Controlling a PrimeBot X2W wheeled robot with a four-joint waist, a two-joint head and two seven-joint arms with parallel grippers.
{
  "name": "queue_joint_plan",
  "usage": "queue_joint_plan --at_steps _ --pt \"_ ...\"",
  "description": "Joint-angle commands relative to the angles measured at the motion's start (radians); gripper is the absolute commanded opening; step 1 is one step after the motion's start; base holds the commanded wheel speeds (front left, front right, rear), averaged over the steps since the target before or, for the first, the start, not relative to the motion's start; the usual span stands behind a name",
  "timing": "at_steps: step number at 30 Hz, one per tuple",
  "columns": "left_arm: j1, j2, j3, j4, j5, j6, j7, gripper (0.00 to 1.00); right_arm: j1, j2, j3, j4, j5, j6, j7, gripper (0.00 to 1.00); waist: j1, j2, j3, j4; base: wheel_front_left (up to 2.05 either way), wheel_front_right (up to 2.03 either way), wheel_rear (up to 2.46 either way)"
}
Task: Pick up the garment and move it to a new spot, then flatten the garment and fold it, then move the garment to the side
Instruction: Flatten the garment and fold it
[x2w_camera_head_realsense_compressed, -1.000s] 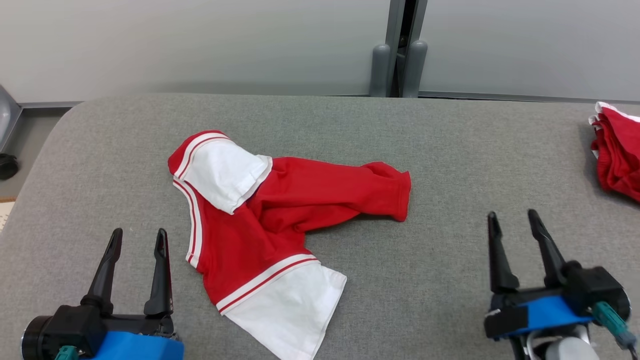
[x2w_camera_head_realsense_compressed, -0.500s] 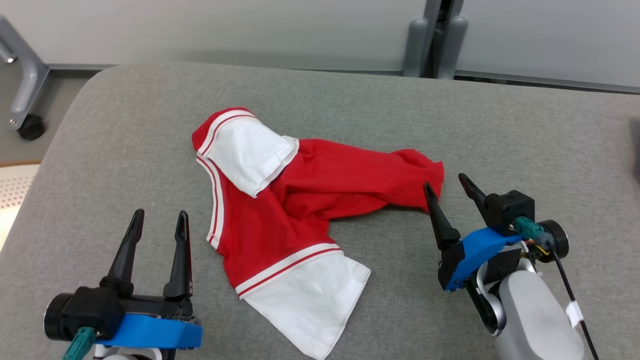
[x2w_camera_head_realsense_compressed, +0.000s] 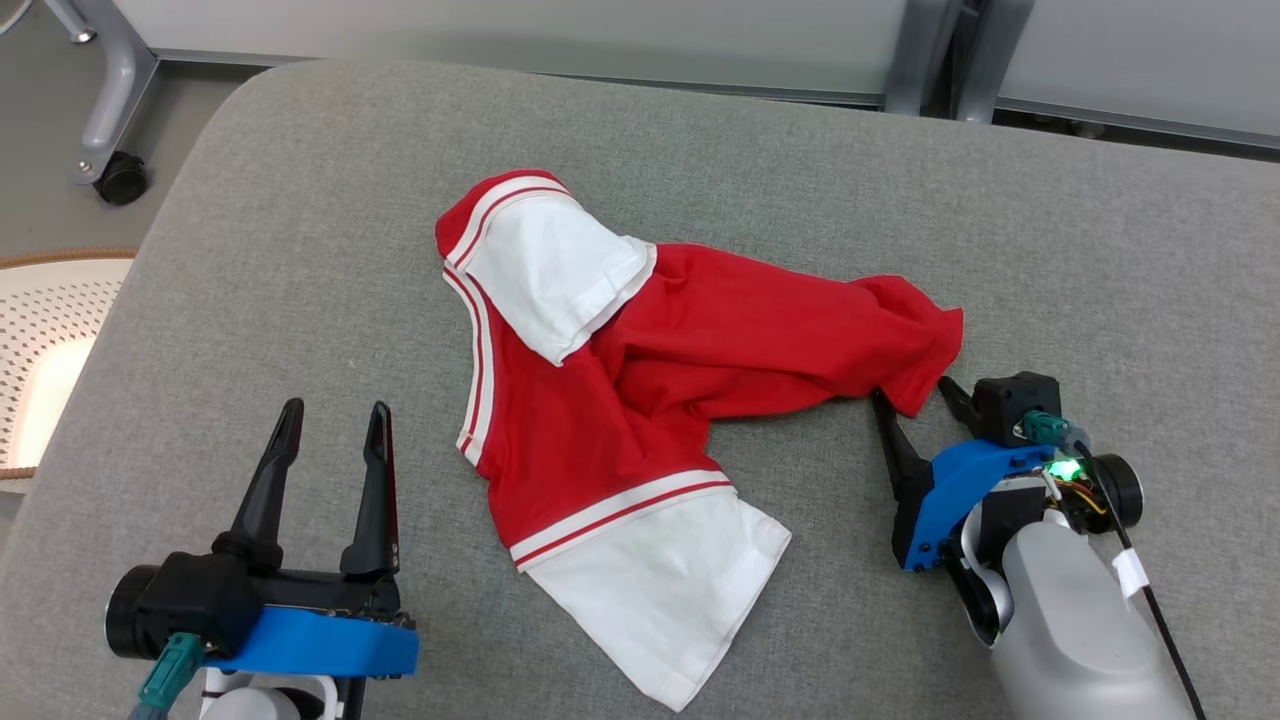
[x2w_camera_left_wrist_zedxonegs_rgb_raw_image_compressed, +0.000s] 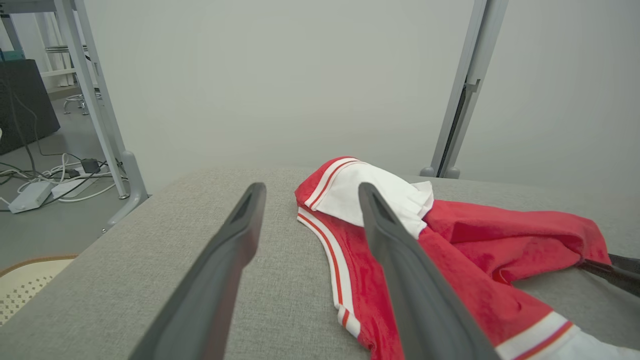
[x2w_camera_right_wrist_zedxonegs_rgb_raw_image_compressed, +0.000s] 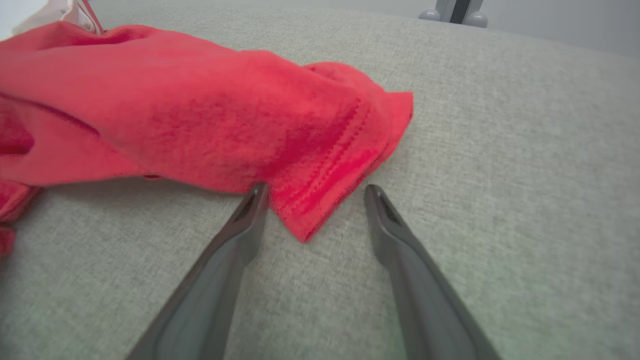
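Red-and-white garment (x2w_camera_head_realsense_compressed: 620, 400) lies crumpled in the middle of the grey padded table (x2w_camera_head_realsense_compressed: 300, 250). Its red body stretches out to the right, with the hem corner (x2w_camera_right_wrist_zedxonegs_rgb_raw_image_compressed: 320, 200) sitting between the right gripper (x2w_camera_head_realsense_compressed: 912, 390)'s spread fingers. The left gripper (x2w_camera_head_realsense_compressed: 336, 407) is spread too, empty, just left of the garment.

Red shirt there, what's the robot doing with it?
The robot is getting ready to pick up the crumpled shirt lying on the grey table. Its right gripper is open, with the shirt's red corner between its fingers, but nothing is pinched yet. The left gripper is open too, beside the shirt without touching it. No flattening or folding is done yet.
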Motion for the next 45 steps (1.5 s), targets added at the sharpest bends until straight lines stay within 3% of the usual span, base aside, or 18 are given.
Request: queue_joint_plan --at_steps 1,2,3,4,13,19,26,34,37,41,45 --pt "-0.013 -0.001 0.005 0.002 0.008 -0.004 -0.003 1.00 -0.017 -0.001 0.003 0.022 0.013 0.000 -0.006 1.00 -0.0001 0.0000 0.000 0.002 0.00 0.00 0.00" --pt "-0.013 -0.003 0.005 0.003 0.008 -0.007 -0.003 1.00 -0.023 -0.001 0.010 0.036 0.019 0.000 -0.005 0.89 -0.0001 0.0000 0.000 0.003 0.00 0.00 0.00" --pt "-0.014 -0.005 0.006 0.004 0.009 -0.007 -0.003 1.00 -0.029 -0.001 0.015 0.050 0.027 0.000 -0.006 0.36 -0.0001 0.0000 -0.001 0.003 0.00 0.00 0.00" --pt "-0.016 -0.006 0.006 0.005 0.011 -0.009 -0.003 1.00 -0.035 -0.001 0.023 0.062 0.038 0.000 -0.012 0.00 -0.0001 0.0000 -0.001 0.004 0.00 0.00 0.00" --pt "0.004 -0.012 0.021 0.013 0.021 -0.015 -0.003 1.00 -0.049 -0.001 0.047 0.107 0.062 0.000 -0.120 0.00 -0.0001 0.0000 -0.026 -0.016 0.00 0.00 0.00" --pt "0.042 -0.015 0.031 0.018 0.028 -0.017 -0.003 1.00 0.032 -0.003 0.092 0.021 0.066 0.000 -0.163 0.00 -0.0001 0.0000 -0.081 -0.064 0.00 0.00 0.00" --pt "0.086 -0.016 0.034 0.019 0.034 -0.018 -0.003 1.00 0.223 -0.036 0.132 -0.318 0.081 0.000 -0.069 0.00 -0.0001 0.0000 -0.135 -0.136 0.00 0.00 0.00" --pt "0.100 -0.017 0.040 0.013 0.037 -0.019 -0.003 1.00 0.558 -0.037 0.153 -0.934 0.130 0.000 0.220 0.00 -0.0001 0.0000 -0.139 -0.196 0.00 0.00 0.00" --pt "0.101 -0.017 0.046 0.010 0.037 -0.021 -0.003 1.00 0.678 -0.033 0.167 -1.113 0.132 0.000 0.323 0.00 -0.0001 0.0000 -0.135 -0.213 0.00 0.00 0.00" --pt "0.103 -0.017 0.050 0.010 0.038 -0.023 -0.003 1.00 0.758 -0.029 0.153 -1.213 0.131 0.000 0.389 0.00 -0.0001 0.0000 -0.130 -0.230 0.00 0.00 0.00" --pt "0.093 -0.018 0.049 0.015 0.042 -0.025 -0.003 1.00 0.829 -0.031 0.148 -1.227 0.143 0.000 0.458 0.04 -0.0001 0.0000 -0.125 -0.238 0.00 0.00 0.00"
